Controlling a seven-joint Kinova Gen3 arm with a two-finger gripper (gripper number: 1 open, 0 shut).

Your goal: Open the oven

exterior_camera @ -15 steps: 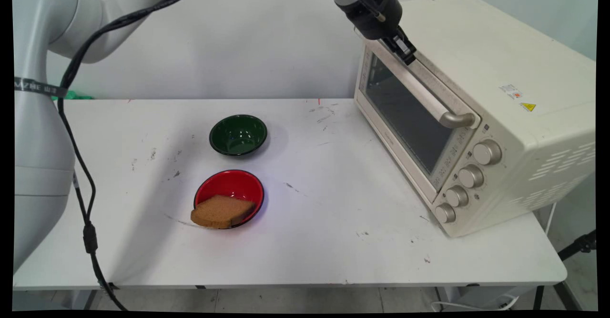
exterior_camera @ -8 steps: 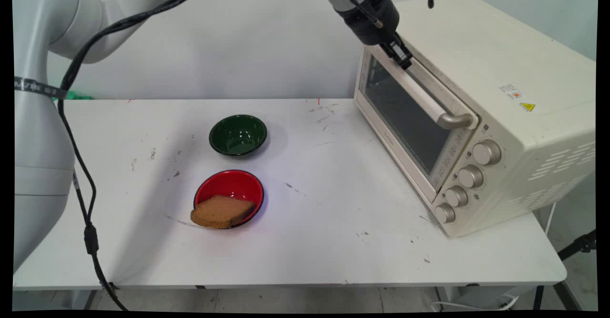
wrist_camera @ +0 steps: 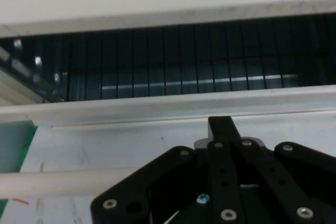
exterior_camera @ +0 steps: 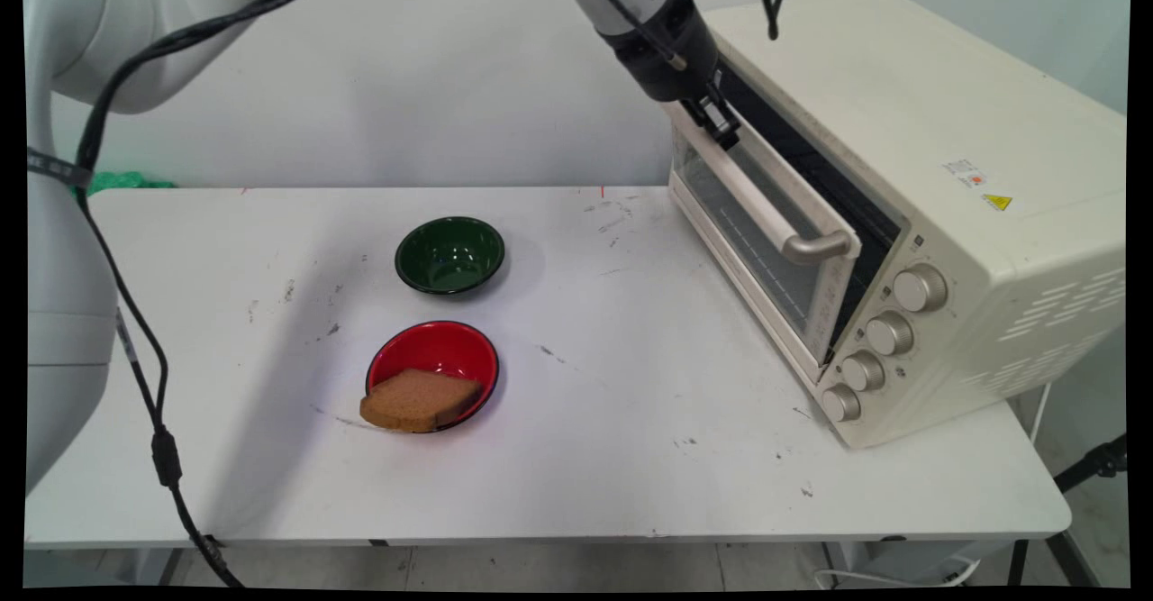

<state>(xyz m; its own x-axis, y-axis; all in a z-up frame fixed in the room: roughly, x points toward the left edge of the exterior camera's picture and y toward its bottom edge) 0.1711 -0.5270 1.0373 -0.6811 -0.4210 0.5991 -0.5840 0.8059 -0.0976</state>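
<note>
My gripper [exterior_camera: 721, 128] is at the far end of the handle [exterior_camera: 766, 209] on the cream toaster oven's [exterior_camera: 946, 132] glass door [exterior_camera: 775, 268]. The door stands ajar, tilted out from its top edge, and a dark gap shows behind it. In the hand view the fingertips [wrist_camera: 223, 124] are pressed together and reach over the door's top rim [wrist_camera: 157, 109]. The pale handle bar [wrist_camera: 52, 183] passes under the linkage. Beyond the rim lies the dark oven cavity [wrist_camera: 157, 66] with its rack wires.
A red bowl [exterior_camera: 468, 349] sits at mid-table with a brown bread slice [exterior_camera: 419, 398] resting on its near-left rim. A green bowl [exterior_camera: 450, 254] stands empty behind it. Several knobs [exterior_camera: 887, 332] run down the oven's front right. Black cables hang at the left.
The gripper has moved left and slightly down, and the oven door has swung from shut to partly open.
</note>
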